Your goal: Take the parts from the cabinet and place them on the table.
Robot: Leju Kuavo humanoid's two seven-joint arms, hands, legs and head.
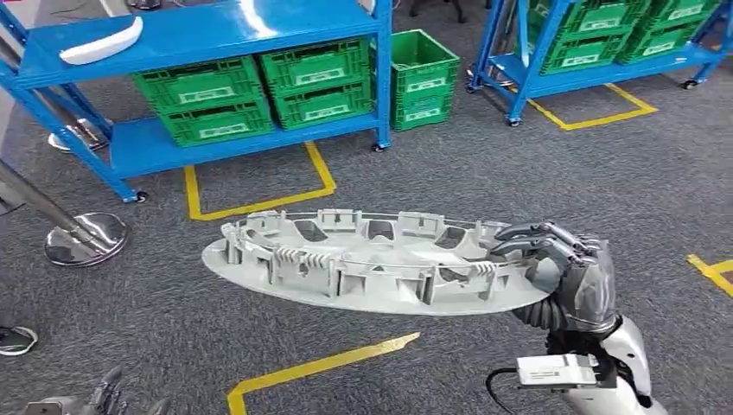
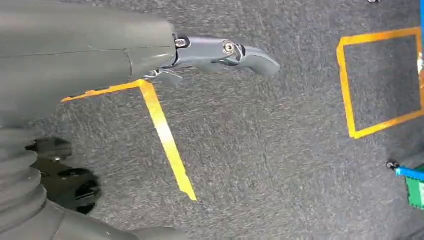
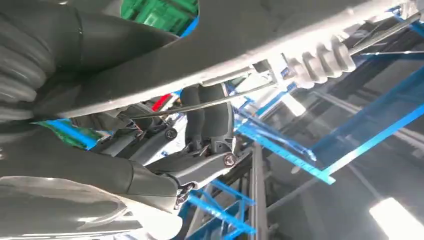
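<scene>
A large grey round wheel-cover part point(image 1: 363, 264) with ribbed clips on its upper side hangs flat above the carpet in the head view. My right hand point(image 1: 562, 268) grips its right rim, fingers hooked over the edge. In the right wrist view the part's rim point(image 3: 280, 35) runs across in front of my right hand point(image 3: 205, 150). A white curved part point(image 1: 102, 41) lies on the top shelf of the blue cabinet point(image 1: 207, 30). My left hand point(image 1: 104, 399) hangs low at the bottom left; in the left wrist view my left hand point(image 2: 220, 52) holds nothing, its thumb extended over the floor.
Green crates point(image 1: 259, 93) fill the cabinet's lower shelf, another green crate point(image 1: 423, 78) stands on the floor beside it. A second blue rack point(image 1: 596, 43) with crates is at the back right. Yellow tape lines point(image 1: 320, 367) mark the grey carpet. A chrome stand base point(image 1: 85, 239) sits left.
</scene>
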